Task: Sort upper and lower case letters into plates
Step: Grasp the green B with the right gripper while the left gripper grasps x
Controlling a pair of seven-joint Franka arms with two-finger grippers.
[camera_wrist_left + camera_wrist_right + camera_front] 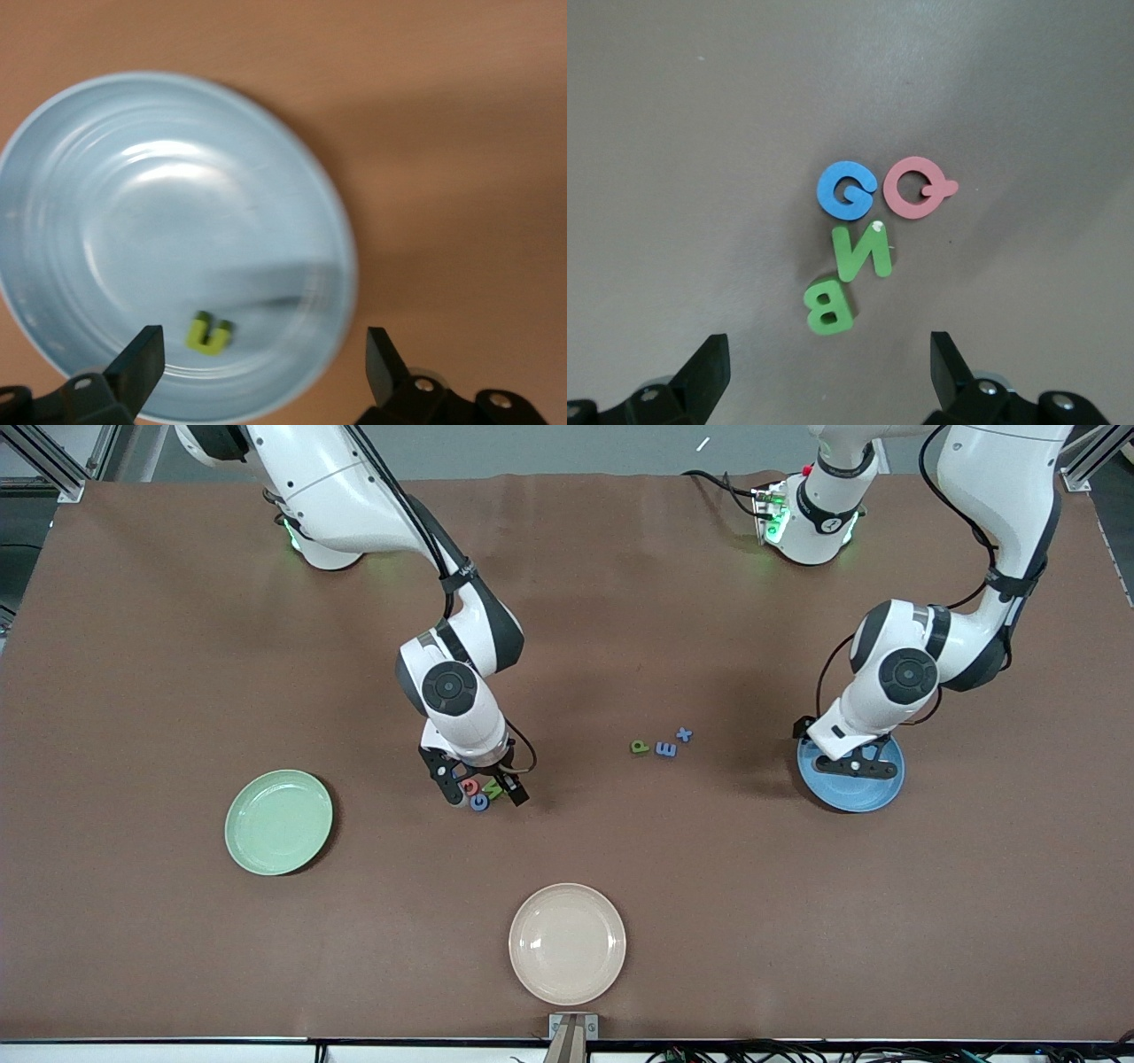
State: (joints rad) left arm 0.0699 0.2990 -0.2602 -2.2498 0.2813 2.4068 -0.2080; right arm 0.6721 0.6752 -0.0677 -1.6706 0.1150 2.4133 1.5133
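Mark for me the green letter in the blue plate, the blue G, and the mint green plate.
green letter (209,335), left wrist view, its middle bend.
blue G (846,189), right wrist view, the letter's face.
mint green plate (278,822), front view, bare centre of the plate.

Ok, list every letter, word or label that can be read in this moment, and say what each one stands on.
"G": blue letter, on the table under the open right gripper.
"Q": pink letter, beside it.
"N": green letter.
"B": green letter.
"P": green letter, on the table.
"E": blue letter.
"x": blue letter.
Green letter in the blue plate, under the open left gripper: too blurred to read.
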